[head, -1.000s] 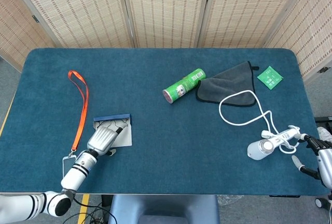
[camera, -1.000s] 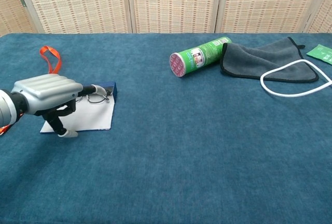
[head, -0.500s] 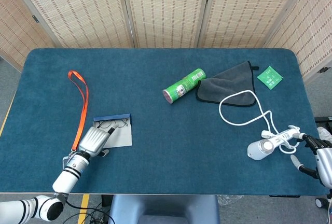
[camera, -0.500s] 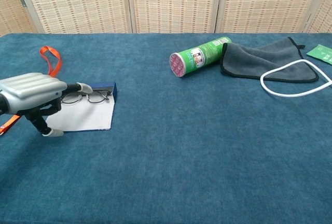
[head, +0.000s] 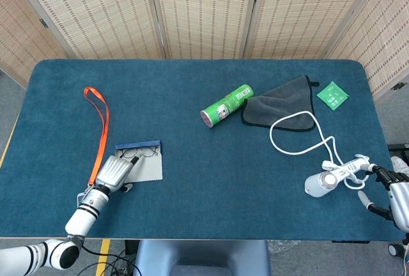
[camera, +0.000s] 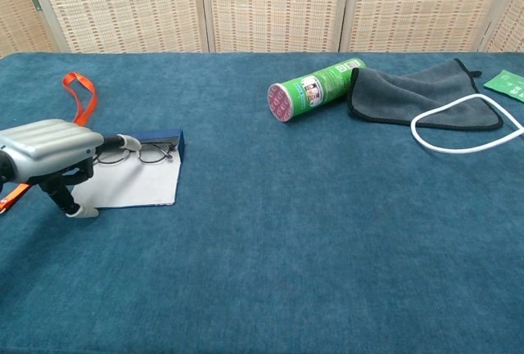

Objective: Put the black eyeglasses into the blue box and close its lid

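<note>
The left hand [camera: 49, 149] is backing off: 1.0 s ago it sat right over the blue box [head: 138, 160], now it has slid toward 7 o'clock in the head view and still lies over the box's left part, a fingertip reaching the glasses. It carries nothing, fingers loosely extended, thumb hanging down to the cloth. The black eyeglasses [camera: 135, 155] lie partly covered on the box's pale open floor, up against the blue back wall at 12 o'clock. So the placing looks done, and the lid is the job left.

The box reads as a flat grey panel with a single raised blue strip, so which part is the lid is hard to say; probably the strip folds over. The glasses are thin wire, barely visible from the head camera.

The right hand [head: 397, 194] is cut off at the 4 o'clock corner, fingers apparently spread and empty beside a white corded device [head: 332, 177].
</note>
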